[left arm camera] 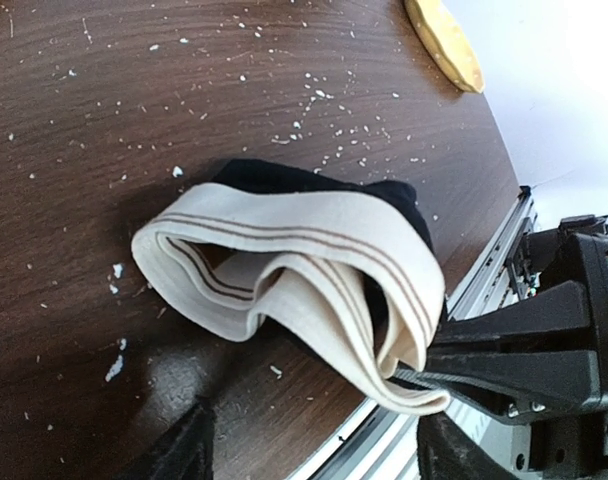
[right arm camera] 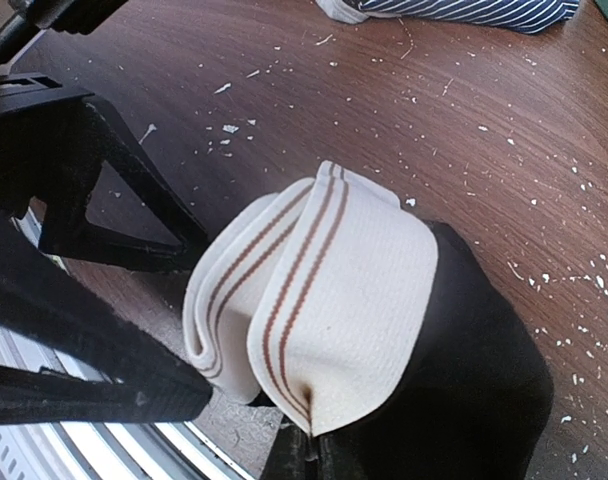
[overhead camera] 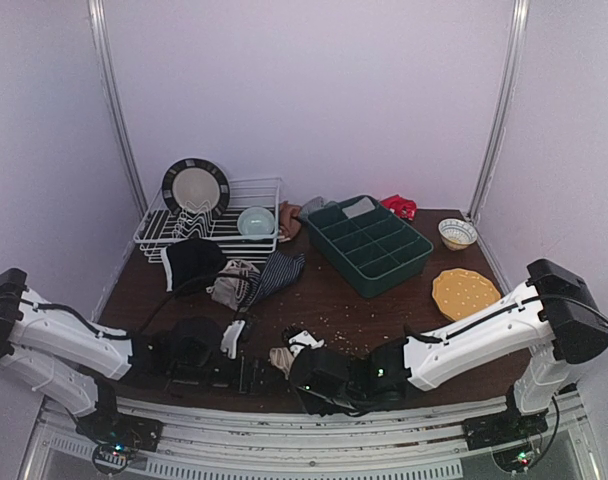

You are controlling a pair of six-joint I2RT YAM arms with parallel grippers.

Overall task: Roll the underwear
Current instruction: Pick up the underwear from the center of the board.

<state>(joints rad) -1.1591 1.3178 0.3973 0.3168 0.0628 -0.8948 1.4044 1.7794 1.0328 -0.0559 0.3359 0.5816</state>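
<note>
1. Dark wood table [overhead camera: 384, 310], crumbs all over. Your black underwear [left arm camera: 284, 175] w/ cream striped waistband [right arm camera: 334, 290] lies at the near edge, just beside the rail [overhead camera: 314, 425].
2. Right gripper [right arm camera: 306, 445] is pinched tight on a fold of the waistband. Left gripper [left arm camera: 319, 435] stands wide, holding nothing, w/ its jaws to either side of the bundle's near end.
3. Risk: the pinch looks like it takes only a corner of the band, so a pull may open the loose loop instead of rolling it.
4. Risk: the cloth is so close to the edge that a nudge toward you could tip it onto the rail.
5. Risk: both grippers crowd one spot, so if you close the left jaws they may catch the right fingers, not cloth.
6. Other underwear pile [overhead camera: 239, 280] lies well apart, so there's prob. no snag there.
</note>
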